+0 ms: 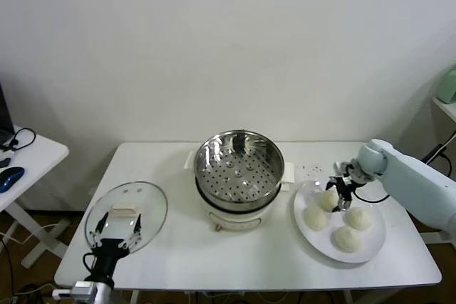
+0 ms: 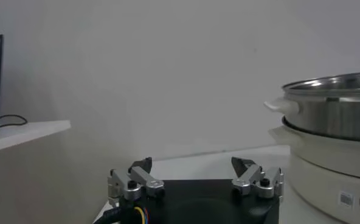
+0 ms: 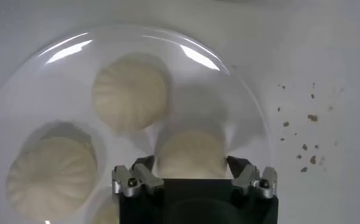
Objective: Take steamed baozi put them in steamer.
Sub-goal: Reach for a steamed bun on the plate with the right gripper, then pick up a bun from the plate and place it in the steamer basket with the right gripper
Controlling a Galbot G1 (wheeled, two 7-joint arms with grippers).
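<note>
On the white plate [image 1: 305, 231], right pincer [image 3: 192, 178] narrowly straddles one pleated, cream-white baozi [image 3: 191, 153]; left pincer [image 2: 195, 179] gapes wide.

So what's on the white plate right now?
Four buns sit on the plate. The right gripper straddles the one nearest the steamer, fingers either side. The plate surface beneath the buns is bare. The left gripper waits over the glass lid.
</note>
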